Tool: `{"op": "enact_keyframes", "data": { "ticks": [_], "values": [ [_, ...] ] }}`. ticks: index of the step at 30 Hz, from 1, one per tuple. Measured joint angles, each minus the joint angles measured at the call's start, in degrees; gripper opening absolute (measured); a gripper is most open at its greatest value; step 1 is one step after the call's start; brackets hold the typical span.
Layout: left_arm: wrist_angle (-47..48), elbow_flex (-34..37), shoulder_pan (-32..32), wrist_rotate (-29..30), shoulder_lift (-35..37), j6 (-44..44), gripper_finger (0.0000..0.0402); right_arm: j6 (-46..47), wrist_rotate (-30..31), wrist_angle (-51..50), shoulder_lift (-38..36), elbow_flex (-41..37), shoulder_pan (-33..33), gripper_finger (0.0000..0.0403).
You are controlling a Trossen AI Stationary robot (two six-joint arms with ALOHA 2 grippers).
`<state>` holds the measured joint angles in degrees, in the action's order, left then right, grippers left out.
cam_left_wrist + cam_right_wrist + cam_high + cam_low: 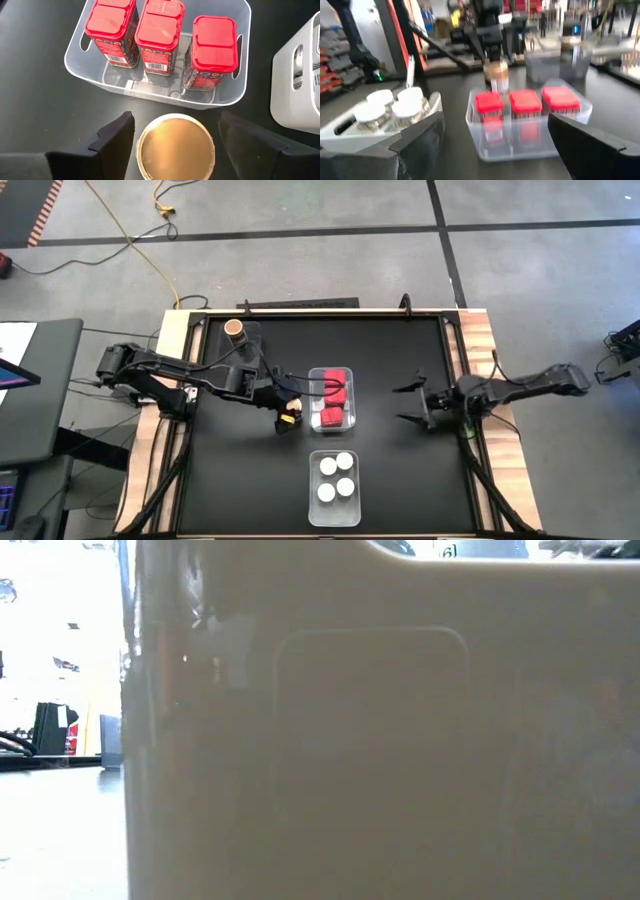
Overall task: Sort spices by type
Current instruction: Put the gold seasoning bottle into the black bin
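While the left gripper (175, 132) hangs over the dark table (240, 470) just beside the tub of red ones, its fingers (117, 132) stand apart on either side of a tan-topped jar (175, 150), with a narrow gap showing on each side of the lid; whether the pads touch the jar wall lower down cannot be told. From above, this jar sits at the left edge of the middle clear tub (347, 420), upright on the table surface. Just beyond it, that tub holds three red boxy containers (160, 30), upright in a row, lids closed. Nearest the table's front edge, a second clear tub (334, 510) holds four white-lidded jars (336, 476), set two by two; this tub fills most of the low view at close range, so nothing else on the table is readable there. Right gripper (412, 405) moves near the right side of the table, well apart from both tubs, its fingers spread wide and holding nothing. At the far left corner, another tan-topped jar (234, 328) stands upright inside a third clear tub (252, 338).
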<state>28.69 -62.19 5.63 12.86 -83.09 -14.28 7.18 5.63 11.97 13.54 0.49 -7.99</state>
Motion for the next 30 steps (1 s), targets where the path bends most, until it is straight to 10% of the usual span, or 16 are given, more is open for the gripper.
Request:
{"op": "enact_keyframes", "data": {
  "ticks": [30],
  "values": [
    [0.06, 0.00, 0.00, -1.05, 0.02, -2.62, 0.0309, -7.71, -5.51, -4.97, -13.46, -0.11, -1.20, 0.0384]
  ]
}}
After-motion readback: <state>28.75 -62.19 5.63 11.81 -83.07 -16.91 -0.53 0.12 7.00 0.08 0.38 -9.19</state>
